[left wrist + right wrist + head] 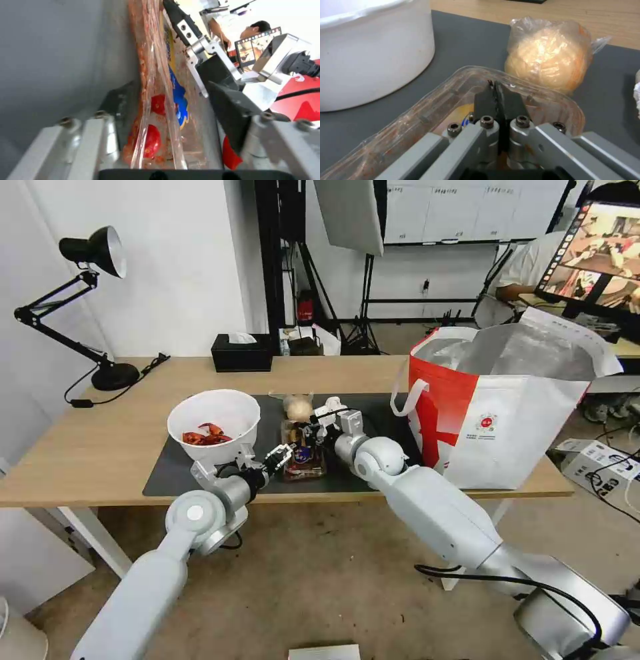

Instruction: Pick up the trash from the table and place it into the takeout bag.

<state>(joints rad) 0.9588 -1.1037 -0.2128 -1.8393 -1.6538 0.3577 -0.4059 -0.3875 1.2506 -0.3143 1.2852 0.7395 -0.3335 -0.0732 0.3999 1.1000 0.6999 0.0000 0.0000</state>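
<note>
My right end effector was clamped on the tray's far rim; my left end effector's fingers stood apart around its near edge, on the table. The tray's contents were blurred.

The white bowl is sitting on the grey mat of the table, holding red shells. Beside it the clear tray with red scraps is lying flat. The beige wrapped ball is resting just behind the tray. The red-and-white bag is standing open on the right.
</note>
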